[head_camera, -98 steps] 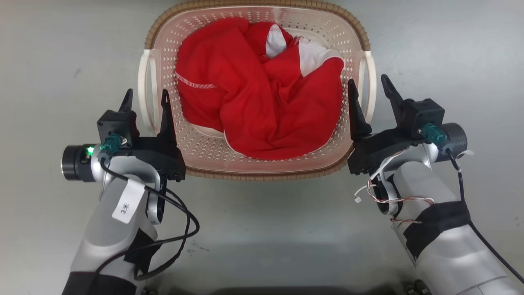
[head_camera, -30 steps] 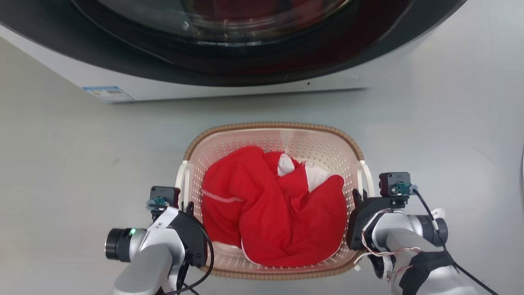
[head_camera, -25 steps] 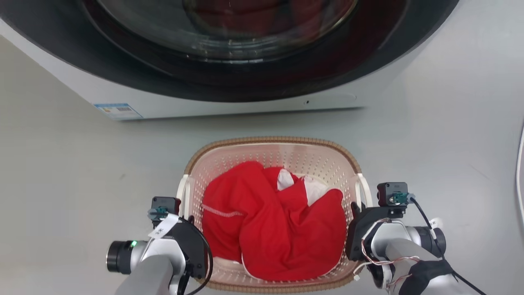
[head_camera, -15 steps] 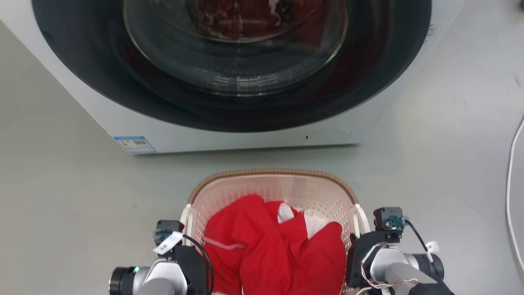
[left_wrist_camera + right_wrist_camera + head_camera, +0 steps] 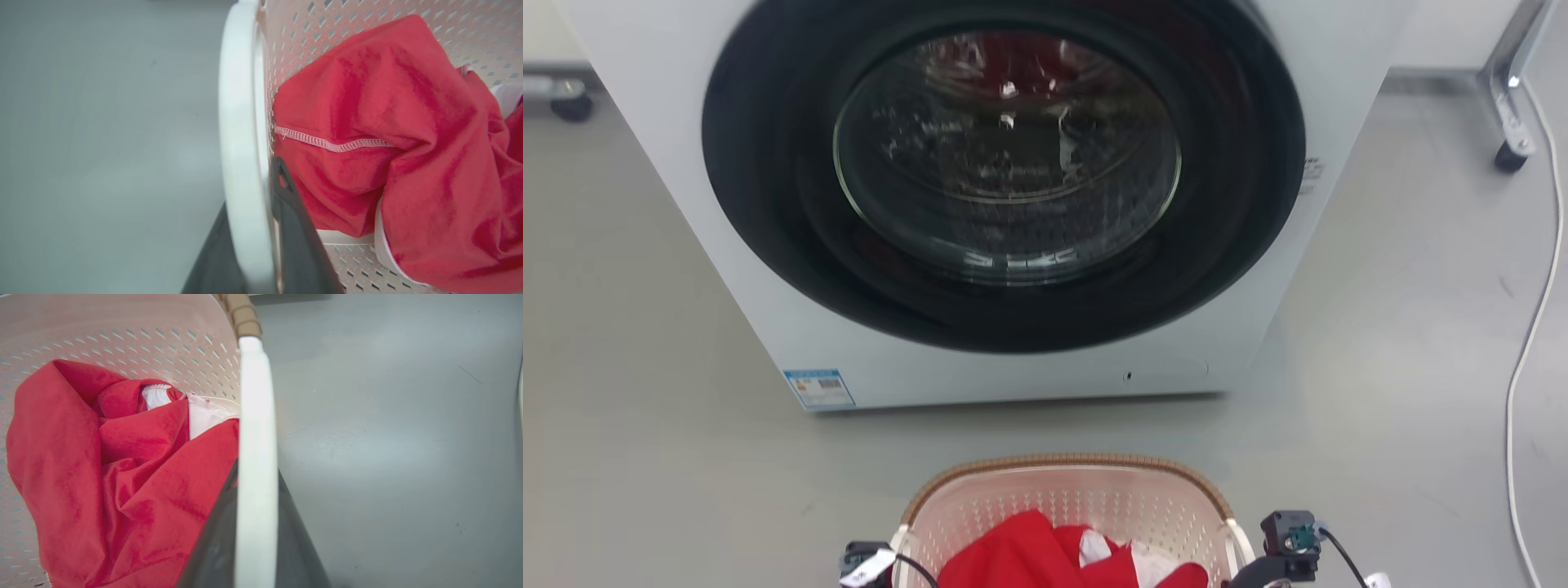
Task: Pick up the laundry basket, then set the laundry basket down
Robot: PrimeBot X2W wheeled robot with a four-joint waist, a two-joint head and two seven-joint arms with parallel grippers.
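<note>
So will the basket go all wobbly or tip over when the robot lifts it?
Probably stiff: the basket is hard holey plastic with a thick rim. Likely light, with soft red clothes inside. Gripped at both white handles, it should hang level.

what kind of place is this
Likely a laundry area in a lab or test space: a front-loading washer stands on bare grey floor, the laundry basket holding red clothes is before it, and a castor-wheeled metal leg stands nearby.
</note>
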